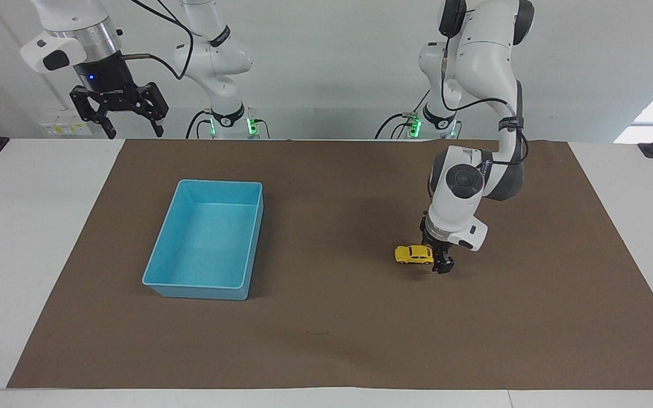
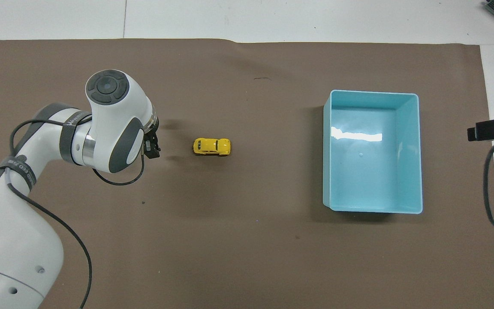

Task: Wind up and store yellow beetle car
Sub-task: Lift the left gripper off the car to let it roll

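The left gripper (image 1: pixel 441 263) (image 2: pixel 152 141) hangs low over the mat (image 1: pixel 326 340), fingers spread and holding nothing. In the overhead view the car (image 2: pixel 212 146) (image 1: pixel 414 254) stands on its wheels at the gripper's 3 o'clock, clear of the fingers, with its length along that line. The bin (image 2: pixel 328 154) (image 1: pixel 247 249) lies well apart at the car's 3 o'clock. The right gripper (image 1: pixel 134 127) waits, raised over the table's edge at its own end, fingers wide and holding nothing.
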`<state>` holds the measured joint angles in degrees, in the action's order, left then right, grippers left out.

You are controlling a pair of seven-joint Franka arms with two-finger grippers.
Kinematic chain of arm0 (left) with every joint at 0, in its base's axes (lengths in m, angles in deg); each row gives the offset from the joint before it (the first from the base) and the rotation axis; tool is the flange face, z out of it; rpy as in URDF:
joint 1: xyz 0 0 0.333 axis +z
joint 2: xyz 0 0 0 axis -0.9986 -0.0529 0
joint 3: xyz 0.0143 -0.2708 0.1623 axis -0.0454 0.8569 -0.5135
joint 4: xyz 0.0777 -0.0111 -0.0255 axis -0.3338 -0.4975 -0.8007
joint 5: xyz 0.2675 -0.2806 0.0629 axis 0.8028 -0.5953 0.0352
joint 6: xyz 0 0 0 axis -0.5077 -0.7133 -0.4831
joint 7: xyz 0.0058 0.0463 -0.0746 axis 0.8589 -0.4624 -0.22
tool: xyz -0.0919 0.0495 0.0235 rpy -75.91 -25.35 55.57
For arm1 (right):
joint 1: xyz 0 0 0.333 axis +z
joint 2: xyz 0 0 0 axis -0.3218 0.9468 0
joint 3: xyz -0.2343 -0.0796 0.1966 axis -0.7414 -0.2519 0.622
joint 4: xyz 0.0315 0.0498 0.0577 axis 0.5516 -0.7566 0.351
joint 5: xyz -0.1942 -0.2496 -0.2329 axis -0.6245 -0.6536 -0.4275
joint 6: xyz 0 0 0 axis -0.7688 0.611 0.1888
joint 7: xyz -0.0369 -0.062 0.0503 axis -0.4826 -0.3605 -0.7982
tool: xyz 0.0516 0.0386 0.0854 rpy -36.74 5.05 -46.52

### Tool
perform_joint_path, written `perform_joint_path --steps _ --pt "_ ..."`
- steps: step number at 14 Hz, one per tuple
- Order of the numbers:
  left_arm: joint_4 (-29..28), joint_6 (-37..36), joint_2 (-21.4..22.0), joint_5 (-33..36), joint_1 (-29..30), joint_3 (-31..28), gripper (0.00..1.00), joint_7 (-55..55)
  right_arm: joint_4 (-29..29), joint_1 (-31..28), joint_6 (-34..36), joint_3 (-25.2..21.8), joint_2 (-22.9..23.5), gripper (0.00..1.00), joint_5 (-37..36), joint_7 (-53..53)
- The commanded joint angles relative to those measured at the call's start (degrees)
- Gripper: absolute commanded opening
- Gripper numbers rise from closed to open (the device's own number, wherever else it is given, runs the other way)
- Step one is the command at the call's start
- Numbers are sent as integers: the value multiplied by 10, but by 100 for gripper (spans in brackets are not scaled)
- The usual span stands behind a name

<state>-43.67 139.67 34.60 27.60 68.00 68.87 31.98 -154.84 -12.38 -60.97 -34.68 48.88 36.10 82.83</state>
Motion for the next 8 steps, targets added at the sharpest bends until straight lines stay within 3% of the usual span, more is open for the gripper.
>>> perform_joint_path --steps 1,8 --pt "-5 -4 11 11 2 1 100 -1 -9 -2 6 2 -11 100 5 -5" --pt "0 -3 17 11 4 0 100 -7 -9 -2 6 2 -11 100 5 -5"
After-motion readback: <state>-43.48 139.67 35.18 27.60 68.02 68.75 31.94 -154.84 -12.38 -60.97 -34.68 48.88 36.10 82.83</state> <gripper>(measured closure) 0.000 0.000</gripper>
